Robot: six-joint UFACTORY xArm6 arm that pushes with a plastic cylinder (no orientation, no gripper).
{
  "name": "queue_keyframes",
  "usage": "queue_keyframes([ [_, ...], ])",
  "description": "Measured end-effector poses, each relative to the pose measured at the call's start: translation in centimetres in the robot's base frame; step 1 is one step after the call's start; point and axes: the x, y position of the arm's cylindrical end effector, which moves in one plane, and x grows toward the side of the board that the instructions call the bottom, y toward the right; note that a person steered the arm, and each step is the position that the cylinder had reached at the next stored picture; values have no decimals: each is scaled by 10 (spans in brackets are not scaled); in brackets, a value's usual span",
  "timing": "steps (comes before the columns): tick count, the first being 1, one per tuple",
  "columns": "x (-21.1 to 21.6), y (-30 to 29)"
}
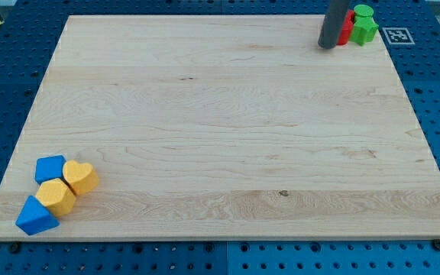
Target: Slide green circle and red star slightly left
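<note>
My tip [327, 46] rests on the wooden board [220, 137] near its top right corner. It touches or nearly touches the left side of a red block [346, 29], which the rod partly hides, so I cannot make out its star shape. The green circle [363, 11] sits at the very top edge, just right of and above the red block. A second green block [368, 30], star-like, lies right below the circle against the red block's right side. Two red and two green blocks are bunched together to the right of my tip.
At the board's bottom left corner lies a cluster: a blue block [50, 166], a yellow heart [81, 176], a yellow hexagon [56, 195] and a blue triangle [35, 216]. A white marker tag [397, 35] lies off the board's top right corner.
</note>
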Motion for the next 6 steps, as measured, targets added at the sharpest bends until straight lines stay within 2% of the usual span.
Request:
queue_keyframes([
  [1, 25, 40],
  [2, 6, 114],
  [3, -20, 155],
  [4, -72, 146],
  [5, -103, 119],
  [6, -101, 103],
])
